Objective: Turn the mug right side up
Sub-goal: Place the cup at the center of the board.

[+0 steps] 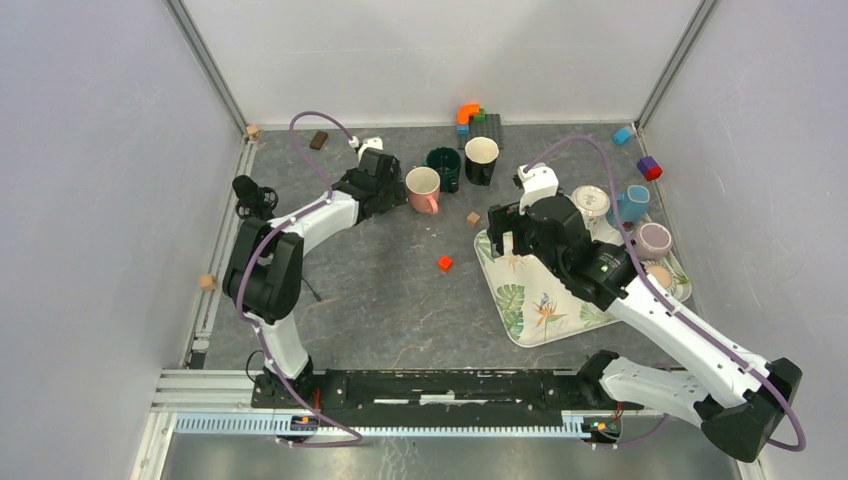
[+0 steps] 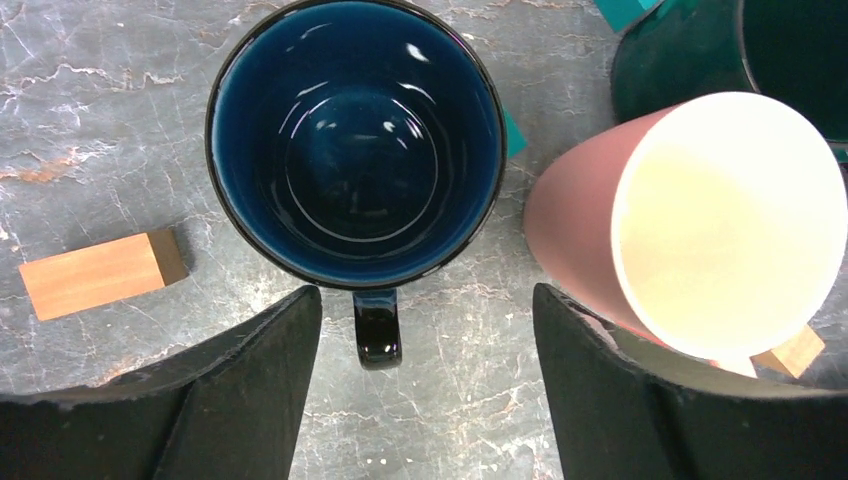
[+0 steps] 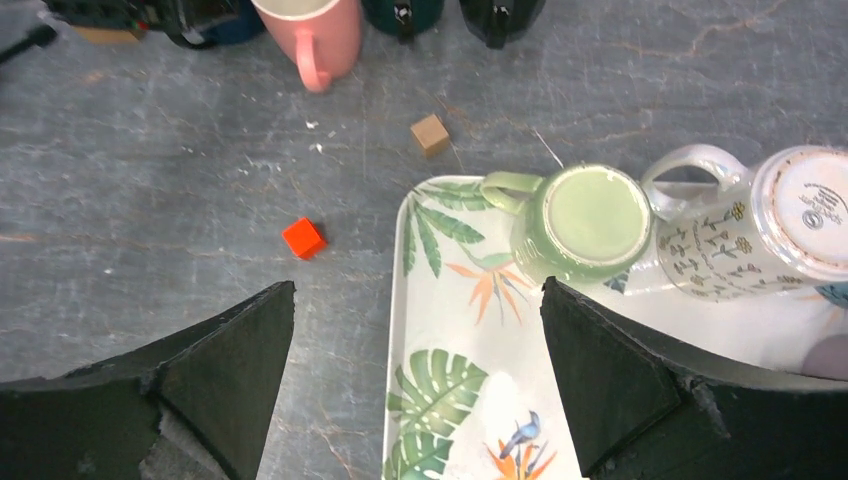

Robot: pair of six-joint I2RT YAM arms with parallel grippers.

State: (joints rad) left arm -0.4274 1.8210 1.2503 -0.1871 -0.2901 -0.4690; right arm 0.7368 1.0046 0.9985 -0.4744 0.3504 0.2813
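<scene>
- Trouble on the left would start with the left claw. It is released and spread wide, straddling the handle side of an upright dark blue mug. Its right finger sits just beside the pink mug — a crooked lift could tip that one.
- Pose there: the left arm reaches far across the worktop, elbow bent, wrist looking down at a slant.
- Over the left end of the tray hovers the right claw, likewise released and holding nothing. The right arm stretches in from the near right.
- Beyond it on the tray stands the green mug, bottom-up with its handle pointing left — the one I judge needs turning. Its glazed wall may slip mid-flip.
- Rightmost, the floral mug also shows its base and sits just beside the green one, so a wide approach could shove it.
</scene>
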